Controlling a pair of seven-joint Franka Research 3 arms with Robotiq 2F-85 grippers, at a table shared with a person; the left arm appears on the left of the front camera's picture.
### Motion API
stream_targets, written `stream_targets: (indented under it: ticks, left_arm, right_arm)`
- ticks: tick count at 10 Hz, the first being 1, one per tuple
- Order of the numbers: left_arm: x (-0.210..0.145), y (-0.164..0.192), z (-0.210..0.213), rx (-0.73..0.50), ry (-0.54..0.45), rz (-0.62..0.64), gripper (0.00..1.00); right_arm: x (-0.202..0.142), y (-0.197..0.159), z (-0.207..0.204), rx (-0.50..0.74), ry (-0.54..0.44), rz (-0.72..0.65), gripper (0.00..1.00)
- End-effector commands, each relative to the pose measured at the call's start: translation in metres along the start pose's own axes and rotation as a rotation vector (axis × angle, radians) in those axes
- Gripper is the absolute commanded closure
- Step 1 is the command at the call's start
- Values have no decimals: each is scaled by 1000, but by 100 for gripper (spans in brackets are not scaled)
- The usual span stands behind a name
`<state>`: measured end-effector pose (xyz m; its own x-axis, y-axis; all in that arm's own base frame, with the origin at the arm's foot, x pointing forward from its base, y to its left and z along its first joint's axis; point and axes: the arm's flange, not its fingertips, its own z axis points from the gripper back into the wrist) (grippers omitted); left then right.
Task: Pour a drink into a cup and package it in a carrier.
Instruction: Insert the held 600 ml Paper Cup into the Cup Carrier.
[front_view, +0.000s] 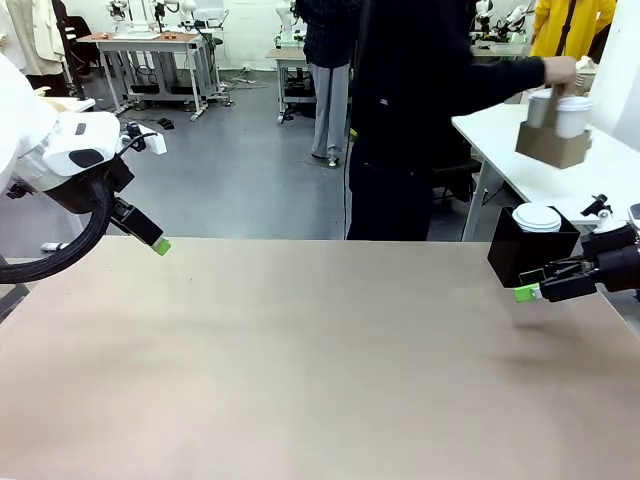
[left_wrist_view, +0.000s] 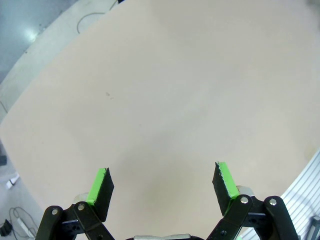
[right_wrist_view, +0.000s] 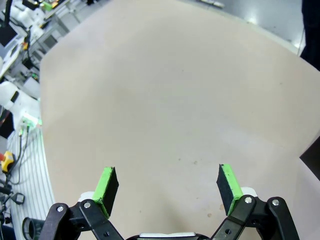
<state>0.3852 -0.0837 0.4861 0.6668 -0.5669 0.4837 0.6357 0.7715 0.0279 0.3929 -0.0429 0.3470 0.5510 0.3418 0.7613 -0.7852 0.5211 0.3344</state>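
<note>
Well, I see the person's hand (front_view: 560, 72) at the far right lifting the carrier (front_view: 553, 146) by its handle above a white side table (front_view: 510, 135), with the cup (front_view: 573, 116) sitting in one pocket and a second, greyer cup beside it. No print reads on either. My left gripper (left_wrist_view: 162, 182) hangs over the bare tan table (front_view: 300, 350), jaws apart and empty. My right gripper (right_wrist_view: 167, 187) is likewise spread, holding nothing, near a black box (front_view: 525, 250) with a stack of white lids in its top.
</note>
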Motion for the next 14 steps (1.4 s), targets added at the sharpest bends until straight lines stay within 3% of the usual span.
stream_targets:
  ticks: [1,14]
  left_arm:
    - [0,-2,2,7,11,13,0]
    - [0,-2,2,7,11,13,0]
  right_arm:
    - [0,0,1,8,-5,-1,0]
    - [0,0,1,8,-5,-1,0]
